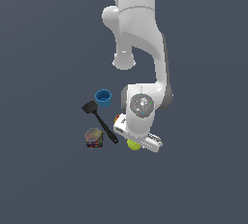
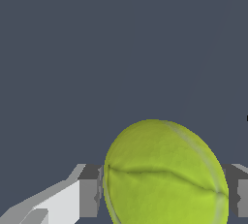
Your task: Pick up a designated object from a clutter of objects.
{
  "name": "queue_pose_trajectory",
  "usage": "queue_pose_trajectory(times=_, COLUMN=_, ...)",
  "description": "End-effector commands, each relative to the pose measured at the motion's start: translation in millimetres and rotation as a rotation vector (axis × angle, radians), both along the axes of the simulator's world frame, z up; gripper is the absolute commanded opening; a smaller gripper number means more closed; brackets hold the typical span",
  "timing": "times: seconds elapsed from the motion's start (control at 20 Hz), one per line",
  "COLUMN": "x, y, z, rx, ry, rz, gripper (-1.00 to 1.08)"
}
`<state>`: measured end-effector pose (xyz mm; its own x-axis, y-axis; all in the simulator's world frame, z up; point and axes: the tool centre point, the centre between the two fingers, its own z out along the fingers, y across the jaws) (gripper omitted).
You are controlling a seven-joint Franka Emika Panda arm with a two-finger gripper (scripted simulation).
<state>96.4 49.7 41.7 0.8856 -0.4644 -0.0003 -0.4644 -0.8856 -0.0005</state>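
On the plain grey bench [image 1: 43,179], just beside the spatula [image 1: 100,120], the tennis ball [image 2: 164,174] is bracketed closely by the jaws of the gripper [image 2: 162,196], apparently clamped, though it could be squeezed out if gripped off-centre.

Yellow-green tennis ball [image 2: 164,174], faint seam, between the jaws, beside the clutter [image 1: 99,116]

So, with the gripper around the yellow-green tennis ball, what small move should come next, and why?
Probably close the gripper fully on the yellow-green tennis ball, then lift. The wrist view shows the ball between the two fingers, one at each side. Whether they already press on it cannot be told.
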Motion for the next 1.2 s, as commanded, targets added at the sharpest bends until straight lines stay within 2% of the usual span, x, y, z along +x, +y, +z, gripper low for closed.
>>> queue_pose_trajectory(times=0.0, x=0.0, y=-0.1, z=0.2, rx=0.0, ry=0.0, rz=0.0, gripper=-1.0)
queue_pose_trajectory(times=0.3, x=-3.3, y=-3.6, z=11.5, rx=0.0, ry=0.0, rz=0.0, gripper=-1.0)
queue_pose_trajectory(times=0.6, x=-11.8, y=-12.6, z=40.3, rx=0.001, ry=0.0, rz=0.0, gripper=-1.0)
queue_pose_trajectory(times=1.15, x=-40.2, y=-44.3, z=140.3, rx=0.002, ry=0.0, rz=-0.001, gripper=-1.0)
